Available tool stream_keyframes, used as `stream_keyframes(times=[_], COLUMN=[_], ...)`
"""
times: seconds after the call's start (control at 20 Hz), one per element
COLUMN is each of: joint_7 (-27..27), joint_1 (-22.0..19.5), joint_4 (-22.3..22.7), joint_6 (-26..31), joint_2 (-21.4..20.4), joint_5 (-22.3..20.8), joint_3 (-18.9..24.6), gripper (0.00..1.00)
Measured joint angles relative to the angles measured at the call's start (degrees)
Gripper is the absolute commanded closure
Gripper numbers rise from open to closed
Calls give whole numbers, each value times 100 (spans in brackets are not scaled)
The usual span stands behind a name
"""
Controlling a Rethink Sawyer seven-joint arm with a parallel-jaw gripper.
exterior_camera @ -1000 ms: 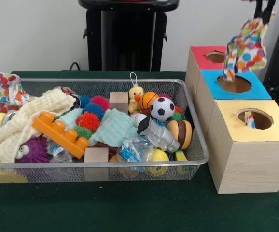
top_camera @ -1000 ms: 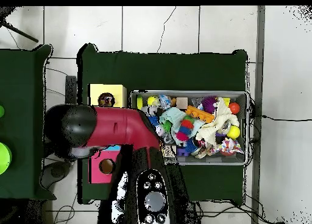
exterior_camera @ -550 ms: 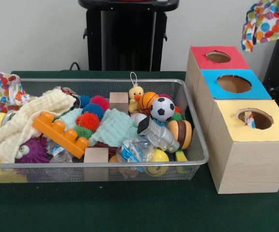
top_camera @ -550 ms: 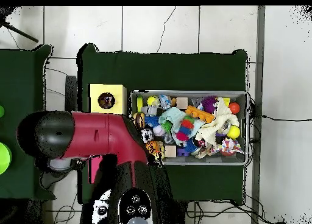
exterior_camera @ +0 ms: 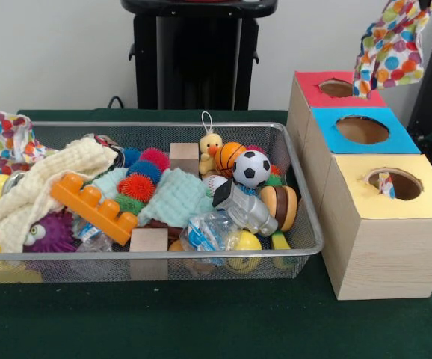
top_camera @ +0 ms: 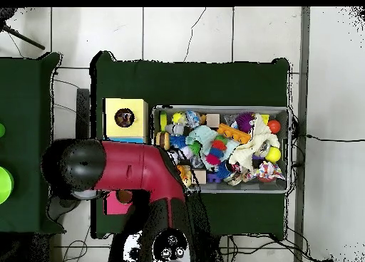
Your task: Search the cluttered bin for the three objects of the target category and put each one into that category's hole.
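Polka-dotted cloth (exterior_camera: 392,37) hangs at your 1 o'clock in the front view, its lower corner dangling just right of the hole of the red-topped box (exterior_camera: 334,88); its top runs off the upper edge, so you cannot tell how the gripper is set or whether it grips the cloth.

Going left to right: a second dotted cloth (exterior_camera: 13,138) is draped on the wire-mesh bin's (exterior_camera: 306,247) left rim at 9 o'clock. Beside it lie a cream knitted cloth (exterior_camera: 40,187), an orange toy brick (exterior_camera: 93,207) and a purple spiky ball (exterior_camera: 51,233). At the bin's middle you have a pale green cloth (exterior_camera: 175,196), two plain wooden blocks (exterior_camera: 149,241) and a yellow plush duck (exterior_camera: 210,149). Toward the right rim sit a small basketball (exterior_camera: 229,155) and a soccer ball (exterior_camera: 252,168).

Right of the bin, close beside its rim, stand three wooden boxes in a row: red-topped farthest, blue-topped box (exterior_camera: 362,131) in the middle, yellow-topped box (exterior_camera: 392,224) nearest, with a scrap of patterned cloth showing in its hole. Open green tabletop (exterior_camera: 201,321) runs along the near edge at 6 o'clock.

In the overhead view the red arm (top_camera: 128,175) lies over the boxes at 8 o'clock.
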Motion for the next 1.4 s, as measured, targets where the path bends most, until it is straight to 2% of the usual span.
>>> stream_keyframes(times=[0.55,1.0,1.4], joint_7=[0,0,0], joint_1=[-120,-118,-77], joint_4=[335,499,590], joint_6=[-328,-386,-806], joint_2=[63,342,705], joint_5=[0,2,4], joint_3=[-4,-2,-2], gripper=[100,100,100])
